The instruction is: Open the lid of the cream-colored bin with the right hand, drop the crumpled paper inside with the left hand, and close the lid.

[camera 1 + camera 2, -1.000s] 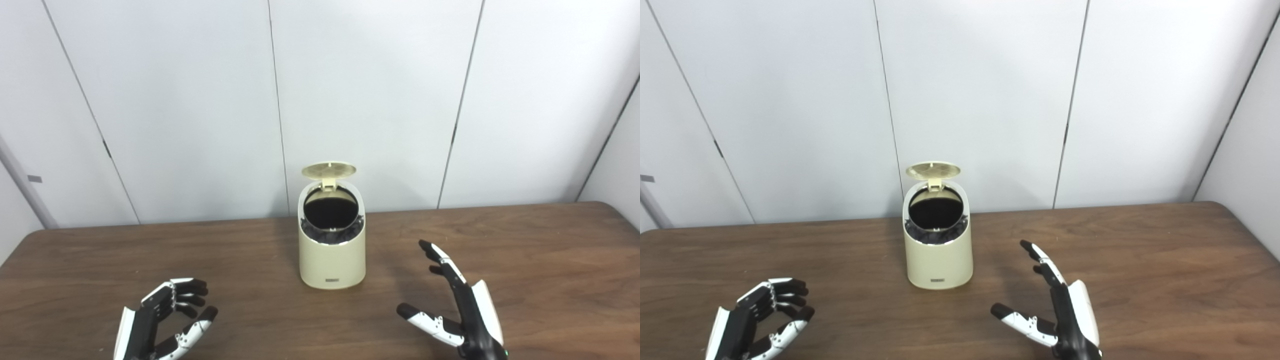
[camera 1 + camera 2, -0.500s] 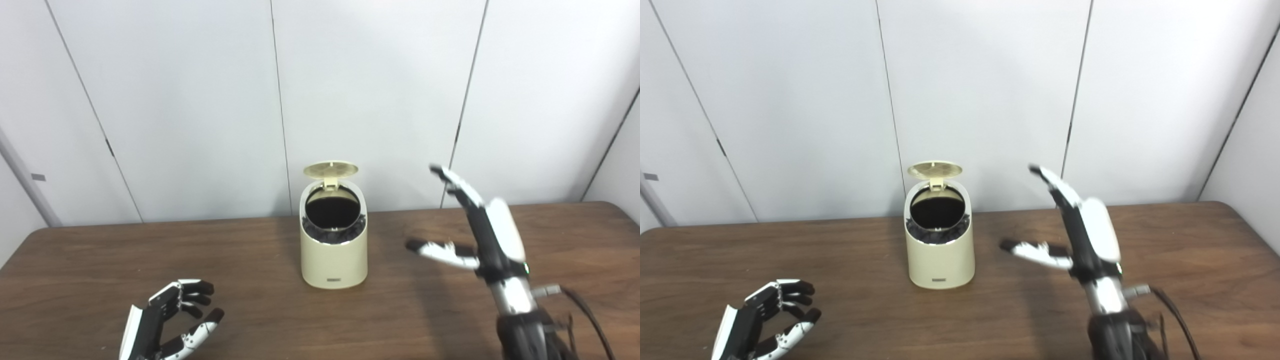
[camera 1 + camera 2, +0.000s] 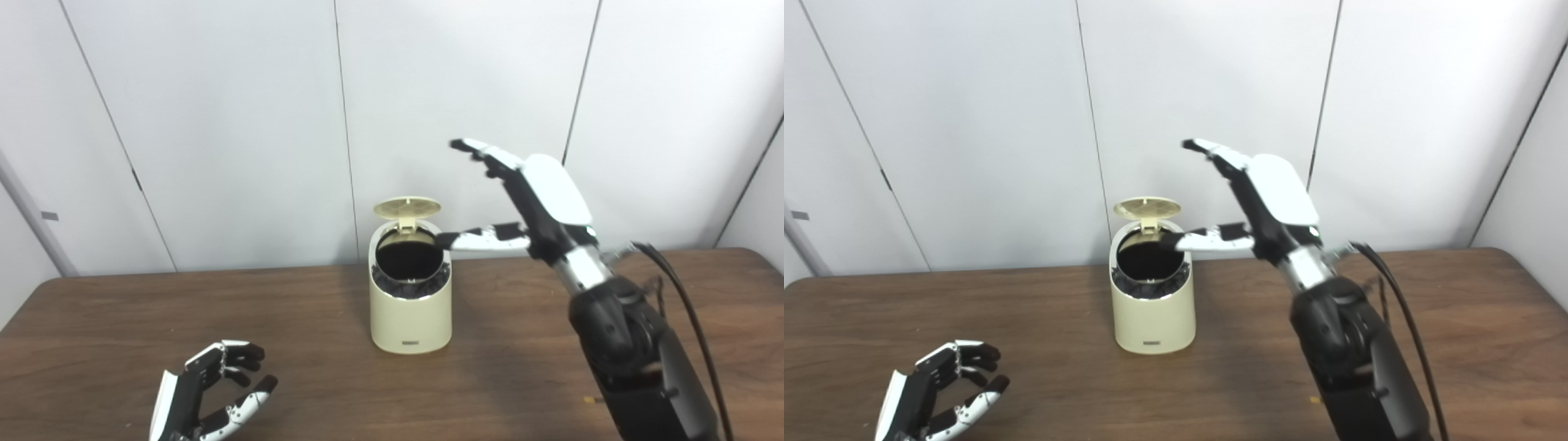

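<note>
the left hand (image 3: 208, 398) hovers low over the desk (image 3: 122, 331), nearer the camera than the cream-colored bin (image 3: 410, 306) and off to its left, well apart from it; its fingers (image 3: 236, 358) are curled but apart around nothing, and no crumpled paper shows anywhere, so by my judgement the paper is already inside the bin and the left hand has no more to do

the bin stands upright about mid-desk, its dark mouth tilted toward the camera with a dark liner bunched at the rim. the lid (image 3: 407, 207) is up on its rear hinge, standing raised above the back of the opening

the right hand (image 3: 1265, 196) is raised to the right of the bin, above the level of the lid. its fingers (image 3: 1213, 150) are spread and held straight, gripping nothing, tips reaching up and left, while the thumb (image 3: 1213, 241) points sideways at the bin's upper right rim, close to it; contact i cannot tell

the step in hand looks like closing the lid. to do it well, carry the straight fingers over and slightly behind the lid, then press forward and down so it swings on its hinge. keep the thumb out of the opening, and push gently, since a sideways shove could tip or slide the light bin
</note>
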Available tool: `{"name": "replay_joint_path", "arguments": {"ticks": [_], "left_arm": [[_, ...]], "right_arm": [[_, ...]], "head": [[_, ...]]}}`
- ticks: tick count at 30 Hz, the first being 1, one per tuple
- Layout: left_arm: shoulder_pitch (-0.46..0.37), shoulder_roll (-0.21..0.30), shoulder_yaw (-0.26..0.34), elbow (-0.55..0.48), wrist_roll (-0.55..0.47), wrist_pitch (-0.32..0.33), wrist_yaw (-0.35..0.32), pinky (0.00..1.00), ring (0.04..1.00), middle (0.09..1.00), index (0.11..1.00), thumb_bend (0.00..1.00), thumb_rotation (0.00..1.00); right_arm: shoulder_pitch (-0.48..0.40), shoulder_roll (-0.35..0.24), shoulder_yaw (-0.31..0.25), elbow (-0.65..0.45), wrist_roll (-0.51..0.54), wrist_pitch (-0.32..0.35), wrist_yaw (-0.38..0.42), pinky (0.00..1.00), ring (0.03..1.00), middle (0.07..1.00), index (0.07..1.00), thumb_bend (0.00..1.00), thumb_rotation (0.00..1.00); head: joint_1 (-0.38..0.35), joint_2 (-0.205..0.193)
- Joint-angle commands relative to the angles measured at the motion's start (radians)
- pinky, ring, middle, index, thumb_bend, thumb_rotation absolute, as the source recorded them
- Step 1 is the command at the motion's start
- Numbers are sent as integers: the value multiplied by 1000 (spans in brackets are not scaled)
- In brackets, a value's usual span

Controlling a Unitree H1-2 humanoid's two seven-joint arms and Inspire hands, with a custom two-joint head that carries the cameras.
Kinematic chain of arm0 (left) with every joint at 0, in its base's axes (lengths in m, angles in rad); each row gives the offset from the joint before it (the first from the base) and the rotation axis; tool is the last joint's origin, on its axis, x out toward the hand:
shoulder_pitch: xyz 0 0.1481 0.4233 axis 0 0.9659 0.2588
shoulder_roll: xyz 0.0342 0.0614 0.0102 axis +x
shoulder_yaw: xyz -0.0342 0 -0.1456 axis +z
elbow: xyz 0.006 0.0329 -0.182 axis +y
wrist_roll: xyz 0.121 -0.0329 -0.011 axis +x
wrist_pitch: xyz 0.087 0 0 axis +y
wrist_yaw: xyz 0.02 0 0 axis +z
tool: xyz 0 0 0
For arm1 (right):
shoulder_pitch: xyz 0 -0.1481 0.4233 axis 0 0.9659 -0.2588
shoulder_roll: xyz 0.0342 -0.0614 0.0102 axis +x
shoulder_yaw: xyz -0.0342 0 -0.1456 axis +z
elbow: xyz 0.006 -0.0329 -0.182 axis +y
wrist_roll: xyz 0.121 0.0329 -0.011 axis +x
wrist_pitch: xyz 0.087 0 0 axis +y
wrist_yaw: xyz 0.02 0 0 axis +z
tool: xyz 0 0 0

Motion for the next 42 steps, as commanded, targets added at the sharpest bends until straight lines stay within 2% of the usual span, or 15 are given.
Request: {"name": "replay_joint_path", "arguments": {"ticks": [1, 9, 15, 25, 33, 42], "left_arm": [[-5, -31, -11, 38, 13, -40, 15, 458, 570, 601, 575, 696, 193], [-1, -37, -15, 35, 27, -45, 12, 460, 572, 605, 575, 694, 185], [-3, -43, -16, 41, 36, -53, 13, 457, 566, 603, 574, 699, 172], [2, -47, -17, 31, 59, -57, 15, 458, 565, 602, 575, 707, 183], [4, -46, -16, 27, 42, -53, 7, 461, 566, 605, 576, 715, 170], [2, -46, -17, 17, 45, -44, 6, 458, 563, 603, 574, 719, 182]], "right_arm": [[-52, -12, 22, -39, -37, 27, 46, 569, 752, 854, 854, 944, 673], [-139, -31, 106, 0, -115, 35, 162, 699, 812, 835, 828, 907, 619], [-204, -31, 141, 61, -136, 63, 244, 693, 810, 838, 832, 921, 607], [-251, -32, 165, 148, -146, 68, 280, 738, 843, 851, 837, 915, 615], [-263, -44, 170, 131, -151, 92, 341, 746, 855, 866, 850, 915, 636], [-242, -73, 181, 90, -158, 100, 396, 727, 823, 824, 819, 915, 663]], "head": [[0, 0], [2, -2], [4, -7], [5, -7], [0, -2], [-5, 8]]}}
